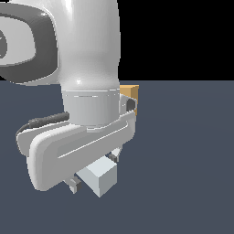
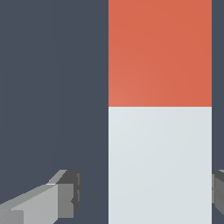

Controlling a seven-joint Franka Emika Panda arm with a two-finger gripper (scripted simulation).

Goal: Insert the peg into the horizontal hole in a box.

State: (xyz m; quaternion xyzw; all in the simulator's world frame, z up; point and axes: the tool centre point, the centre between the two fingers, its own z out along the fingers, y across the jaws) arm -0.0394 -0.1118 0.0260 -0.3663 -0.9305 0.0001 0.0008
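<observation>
The peg lies on the dark floor and fills much of the wrist view, one part red-orange and the other white-grey. My gripper straddles the white-grey part and is open: one finger stands clear of the peg's side, while the other finger sits close against the opposite side. In the exterior view only the peg's white square end shows under the hand, with the gripper low over it. A corner of the tan box peeks out behind the arm. The hole is hidden.
The white arm fills the exterior view's left and upper part and blocks most of the box. Dark grey floor stretches across the exterior view's right.
</observation>
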